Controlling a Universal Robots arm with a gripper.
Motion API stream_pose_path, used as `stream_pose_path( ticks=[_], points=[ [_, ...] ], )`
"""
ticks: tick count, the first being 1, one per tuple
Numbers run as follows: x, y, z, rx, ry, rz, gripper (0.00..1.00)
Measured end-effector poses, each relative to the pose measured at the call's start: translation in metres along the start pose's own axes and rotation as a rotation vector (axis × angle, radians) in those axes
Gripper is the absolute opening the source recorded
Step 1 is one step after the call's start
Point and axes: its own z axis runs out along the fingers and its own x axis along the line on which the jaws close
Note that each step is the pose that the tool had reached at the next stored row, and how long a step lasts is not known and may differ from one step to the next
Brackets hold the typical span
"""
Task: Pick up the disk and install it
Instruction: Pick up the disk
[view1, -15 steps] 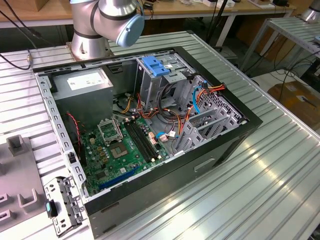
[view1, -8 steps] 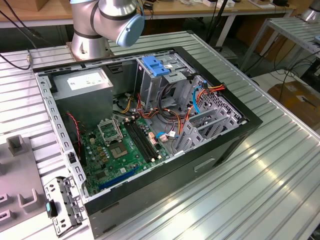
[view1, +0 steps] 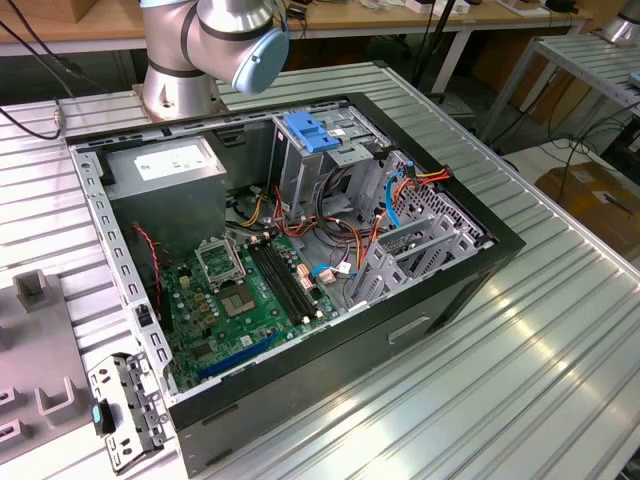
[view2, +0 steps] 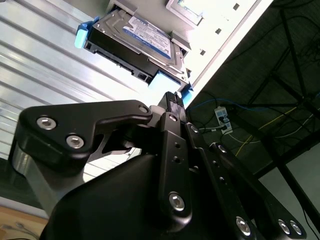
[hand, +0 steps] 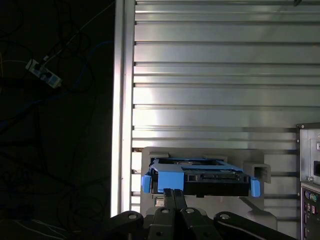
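The 2 jaws look pressed together with nothing between them. The gripper (hand: 173, 192) hovers just outside the grey cradle (hand: 256, 169), at its open side. The disk (hand: 212, 176) lies inside that cradle, blue rail facing the jaws. In my judgement, a clean pick-up needs the jaws spread, centred on the rail and square to the cradle.

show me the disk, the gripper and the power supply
disk (view2: 150, 36): second wrist view, on its white-and-blue label
gripper (hand: 173, 192): first wrist view, between the tips of its jaws
power supply (view1: 165, 162): exterior view, on its white label
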Motion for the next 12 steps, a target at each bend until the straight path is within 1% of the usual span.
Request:
stream_pose_path(
  ticks=[3, 7, 8, 12],
  points=[
    [0.0, 0.0, 0.0, 0.0001, 0.0001, -0.001, 0.11],
    [0.0, 0.0, 0.0, 0.0014, 0.0026, -0.062, 0.11],
    [0.0, 0.0, 0.0, 0.0016, 0.0029, -0.071, 0.11],
    [0.0, 0.0, -0.0001, 0.0017, 0.0031, -0.074, 0.11]
  ],
)
